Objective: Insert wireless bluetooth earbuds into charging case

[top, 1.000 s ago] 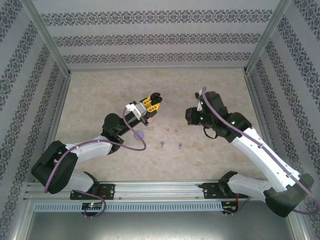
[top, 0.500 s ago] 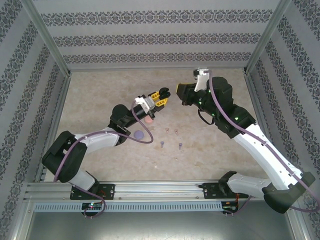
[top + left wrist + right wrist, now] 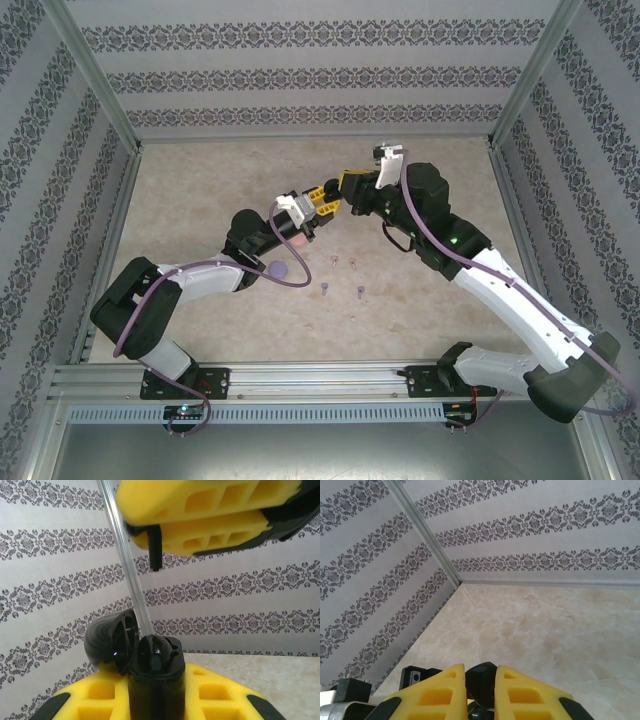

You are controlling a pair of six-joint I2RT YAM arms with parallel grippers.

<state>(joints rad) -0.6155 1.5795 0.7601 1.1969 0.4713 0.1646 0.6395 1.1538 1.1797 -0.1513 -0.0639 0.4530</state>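
- Toward the near edge of the worktop (image 3: 200,190), around its middle, two lilac earbuds (image 3: 324,288) are laid apart from each other.
- Just behind them, two pale pink earbuds (image 3: 334,261) are seen.
- To their left, the lilac case (image 3: 278,268) is placed. The pink case (image 3: 297,240) behind it is partly hidden by the left arm.
- Over the centre, the open black case (image 3: 155,655) is clamped in the closed left gripper (image 3: 322,198).
- Just beyond, a black earbud (image 3: 156,550) is pinched by the right gripper (image 3: 349,184), with its stem pointed toward that case and not touching it.
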